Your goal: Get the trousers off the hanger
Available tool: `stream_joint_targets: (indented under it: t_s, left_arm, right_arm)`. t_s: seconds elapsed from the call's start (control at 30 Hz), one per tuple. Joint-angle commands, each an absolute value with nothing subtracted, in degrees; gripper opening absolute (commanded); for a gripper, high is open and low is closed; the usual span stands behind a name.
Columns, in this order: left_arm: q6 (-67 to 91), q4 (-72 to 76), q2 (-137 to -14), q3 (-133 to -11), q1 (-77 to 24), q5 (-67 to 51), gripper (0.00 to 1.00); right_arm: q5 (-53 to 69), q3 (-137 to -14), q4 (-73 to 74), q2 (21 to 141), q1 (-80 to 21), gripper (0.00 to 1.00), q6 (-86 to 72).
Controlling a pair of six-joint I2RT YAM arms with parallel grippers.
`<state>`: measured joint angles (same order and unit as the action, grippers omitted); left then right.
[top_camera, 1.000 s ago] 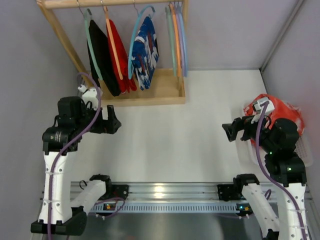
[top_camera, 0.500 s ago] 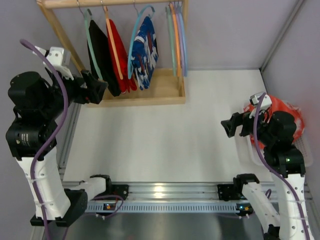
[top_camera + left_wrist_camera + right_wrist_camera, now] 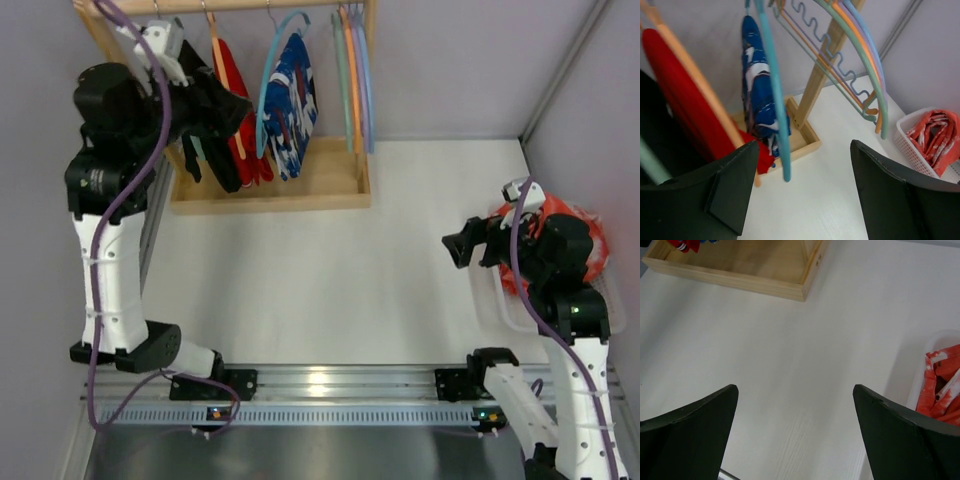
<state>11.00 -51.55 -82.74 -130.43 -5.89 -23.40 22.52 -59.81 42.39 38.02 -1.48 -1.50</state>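
While trousers point(image 3: 752, 100) hang, left fingers point(image 3: 700, 195) gape.

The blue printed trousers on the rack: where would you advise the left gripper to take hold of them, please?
Probably the loose lower end of the trousers, from the front-right: they hang as a thin fold, the teal hanger bars them higher up, and the red garment crowds their left. The open left gripper faces them.
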Motion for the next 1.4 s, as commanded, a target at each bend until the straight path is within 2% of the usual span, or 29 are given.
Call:
stream_joint_targets:
  t_s: [0.0, 0.03, 0.1, 0.13, 0.17, 0.27, 0.77, 0.93, 1.37]
  left_arm:
    - [7.4, -44.6, -84.5, -132.3, -15.3, -12.9, 0.80]
    - [6.9, -44.0, -86.0, -132.4, -20.8, -9.9, 0.78]
    - [6.2, -43.6, -87.8, -132.5, -24.0, -2.0, 0.74]
    - [6.2, -42.5, -89.2, -132.5, -26.3, 1.5, 0.67]
    - [6.2, -41.8, -90.0, -132.3, -26.8, 6.5, 0.65]
    - [6.0, -38.3, -91.8, -132.3, -27.0, 11.7, 0.63]
    - [2.8, -31.4, -95.4, -132.5, -28.4, 16.0, 0.63]
    - [-1.5, -23.9, -95.6, -125.8, -28.4, 18.8, 0.65]
    - [-0.2, -23.3, -99.6, -124.6, -27.2, 19.2, 0.65]
  right_arm:
    - [24.2, -62.3, 40.4, 38.8, -0.5, 0.99, -3.3]
    - [24.6, -62.3, 40.3, 39.1, 1.3, 0.99, -3.4]
    - [24.8, -62.5, 39.9, 39.2, 1.8, 0.99, -4.1]
    - [24.8, -62.6, 39.8, 39.2, 2.0, 1.00, -4.6]
    - [24.9, -62.6, 39.7, 39.1, 2.1, 0.99, -4.8]
    - [25.8, -62.5, 39.8, 38.6, 2.5, 0.99, -5.5]
    - [26.3, -60.5, 39.0, 36.7, 2.8, 0.99, -6.2]
    - [26.8, -60.8, 39.2, 36.4, 3.1, 0.99, -7.0]
    - [27.2, -60.6, 39.1, 35.8, 3.3, 0.99, -7.4]
